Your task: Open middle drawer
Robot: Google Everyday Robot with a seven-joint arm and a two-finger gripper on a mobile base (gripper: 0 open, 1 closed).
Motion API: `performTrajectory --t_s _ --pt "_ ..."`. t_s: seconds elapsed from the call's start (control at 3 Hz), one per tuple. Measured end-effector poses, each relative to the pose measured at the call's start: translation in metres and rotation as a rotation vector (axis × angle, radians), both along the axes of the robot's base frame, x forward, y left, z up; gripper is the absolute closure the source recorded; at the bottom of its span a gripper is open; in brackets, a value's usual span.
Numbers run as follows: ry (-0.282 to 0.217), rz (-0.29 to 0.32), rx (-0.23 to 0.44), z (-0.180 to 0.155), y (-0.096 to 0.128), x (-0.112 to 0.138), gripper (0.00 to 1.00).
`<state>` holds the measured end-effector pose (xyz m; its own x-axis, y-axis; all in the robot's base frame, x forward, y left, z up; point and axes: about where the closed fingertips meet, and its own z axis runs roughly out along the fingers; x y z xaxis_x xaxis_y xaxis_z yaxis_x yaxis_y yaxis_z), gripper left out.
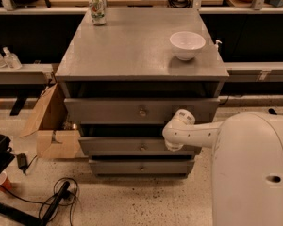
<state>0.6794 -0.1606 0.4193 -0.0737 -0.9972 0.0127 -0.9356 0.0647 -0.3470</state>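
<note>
Insp. note. We find a grey painted wooden cabinet (132, 55) w/ three drawers. The middle drawer (111, 146), a wide flat grey front w/ a small round brass knob (142, 148) at centre, sits between the taller top drawer (108, 111) and the lowest drawer (127, 166). It looks partly open.

The gripper (172, 144), at the end of the white jointed arm (198, 134), is close to the middle drawer's front, just right of the knob. It is shut but mostly hidden behind the wrist, so we cannot tell if it is holding anything.

Step in hand, in our judgement: keeping the shut gripper still at the drawer's front.

Recs:
- Centre on the knob, not the front's edge.
- Confirm a firm hold before pulling.
- Pull straight out, level and slow, as the small knob may slip.
- No jerks: a white ceramic bowl (187, 44) and a drinks can (97, 9) stand on the cabinet top.
</note>
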Motion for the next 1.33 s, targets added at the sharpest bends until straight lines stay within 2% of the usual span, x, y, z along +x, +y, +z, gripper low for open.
performTrajectory --t_s 1.33 --pt "0.000 0.000 0.000 0.0015 0.0000 0.0000 1.00"
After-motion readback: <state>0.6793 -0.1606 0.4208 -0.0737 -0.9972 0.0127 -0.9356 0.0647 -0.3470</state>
